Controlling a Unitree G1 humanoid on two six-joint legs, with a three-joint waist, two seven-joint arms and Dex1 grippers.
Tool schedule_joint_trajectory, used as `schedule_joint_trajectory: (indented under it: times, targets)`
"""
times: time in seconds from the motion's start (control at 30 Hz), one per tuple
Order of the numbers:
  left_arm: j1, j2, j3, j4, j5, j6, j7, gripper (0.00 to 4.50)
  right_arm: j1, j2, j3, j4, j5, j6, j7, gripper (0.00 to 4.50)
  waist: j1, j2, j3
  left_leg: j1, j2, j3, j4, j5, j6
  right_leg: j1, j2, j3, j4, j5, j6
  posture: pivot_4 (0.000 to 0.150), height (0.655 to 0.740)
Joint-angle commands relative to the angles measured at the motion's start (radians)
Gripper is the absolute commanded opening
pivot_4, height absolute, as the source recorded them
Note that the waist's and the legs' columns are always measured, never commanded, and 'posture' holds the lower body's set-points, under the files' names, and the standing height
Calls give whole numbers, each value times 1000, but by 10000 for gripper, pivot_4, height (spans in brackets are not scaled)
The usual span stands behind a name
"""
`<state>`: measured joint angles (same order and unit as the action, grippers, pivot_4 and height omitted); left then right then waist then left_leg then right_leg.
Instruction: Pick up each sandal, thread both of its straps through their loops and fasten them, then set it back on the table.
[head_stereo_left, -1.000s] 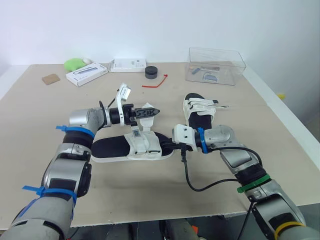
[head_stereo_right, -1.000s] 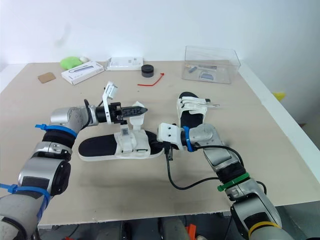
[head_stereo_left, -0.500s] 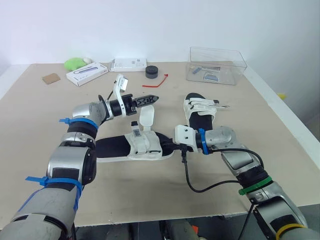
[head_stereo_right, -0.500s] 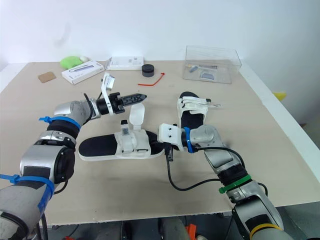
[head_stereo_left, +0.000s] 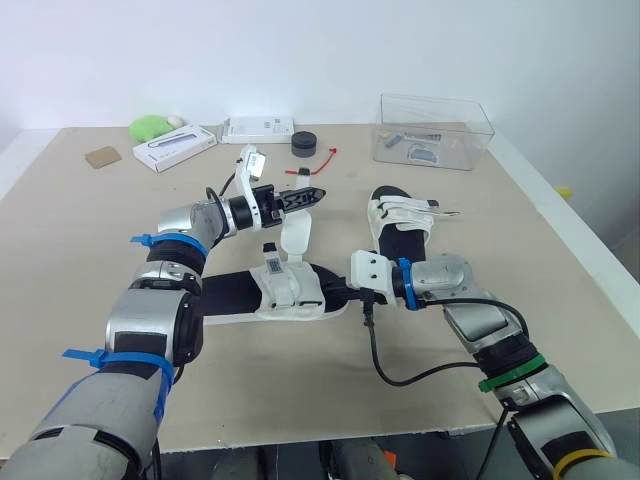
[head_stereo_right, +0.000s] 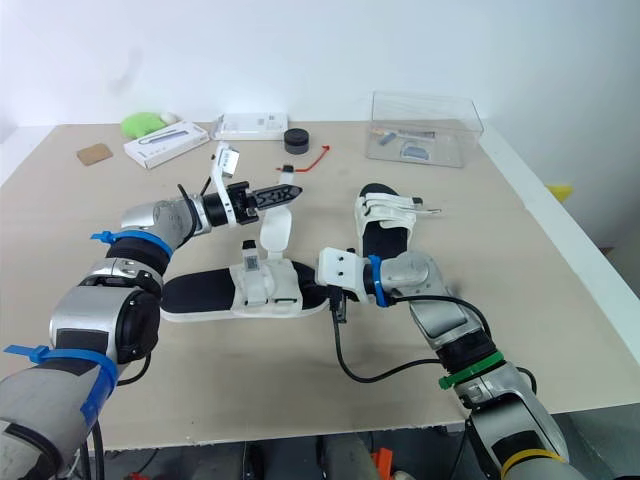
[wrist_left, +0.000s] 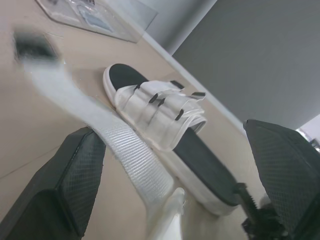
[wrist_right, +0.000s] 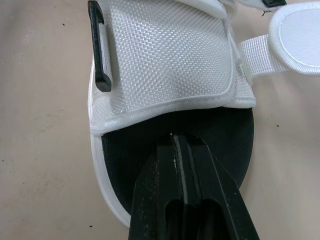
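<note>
The near sandal (head_stereo_left: 262, 297), white-strapped with a black footbed, lies crosswise mid-table. One loose strap (head_stereo_left: 294, 232) stands up from it. My left gripper (head_stereo_left: 300, 198) is around that strap, open; in the left wrist view the strap (wrist_left: 107, 142) runs between its wide-apart fingers (wrist_left: 75, 185) without being pinched. My right gripper (wrist_right: 186, 140) is shut, its tips resting on the footbed (wrist_right: 125, 160) at the sandal's right end, just behind the woven upper (wrist_right: 165, 55). The second sandal (head_stereo_left: 400, 225) lies further right.
A clear plastic box (head_stereo_left: 432, 130) stands at the back right. A black puck (head_stereo_left: 303, 144), a red cord (head_stereo_left: 310, 165), two white boxes (head_stereo_left: 174, 148) (head_stereo_left: 257, 129), a green object (head_stereo_left: 150, 126) and a cork square (head_stereo_left: 101, 157) line the back. A black cable (head_stereo_left: 400, 372) hangs by my right arm.
My left gripper has risen a little and shifted slightly, with the strap standing unpinched between its fingers. The right gripper has stayed on the sandal.
</note>
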<state>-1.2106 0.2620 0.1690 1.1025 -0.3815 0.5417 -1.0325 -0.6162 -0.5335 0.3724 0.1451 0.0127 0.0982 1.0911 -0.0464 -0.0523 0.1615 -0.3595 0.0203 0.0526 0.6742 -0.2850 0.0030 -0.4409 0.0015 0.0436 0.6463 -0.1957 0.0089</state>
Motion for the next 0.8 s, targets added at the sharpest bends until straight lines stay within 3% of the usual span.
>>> schedule_joint_trajectory:
  times: [0.03,0.37,0.5,0.57,0.73,0.8]
  targets:
    - [-18,8,0,7,21,-27,-6,44373,18,-22,27,49,-58,32,3,0,0,0,0,0,0,0,0,0,0,0,0,0,0,0,0,1500,7400]
    - [-39,8,51,31,0,-18,5,44373,13,-21,33,55,-59,28,9,0,0,0,0,0,0,0,0,0,0,0,0,0,0,0,0,1500,7400]
    - [-36,4,48,13,4,23,-30,27894,11,-19,35,58,-59,27,8,0,0,0,0,0,0,0,0,0,0,0,0,0,0,0,0,1500,7400]
    - [-33,3,44,10,13,29,-26,16226,12,-18,37,57,-59,27,8,0,0,0,0,0,0,0,0,0,0,0,0,0,0,0,0,1500,7400]
    - [-27,3,23,1,33,22,-47,551,6,-15,40,68,-60,21,8,0,0,0,0,0,0,0,0,0,0,0,0,0,0,0,0,1500,7400]
    - [-28,4,14,-7,43,2,-50,551,5,-14,41,70,-60,20,9,0,0,0,0,0,0,0,0,0,0,0,0,0,0,0,0,1500,7400]
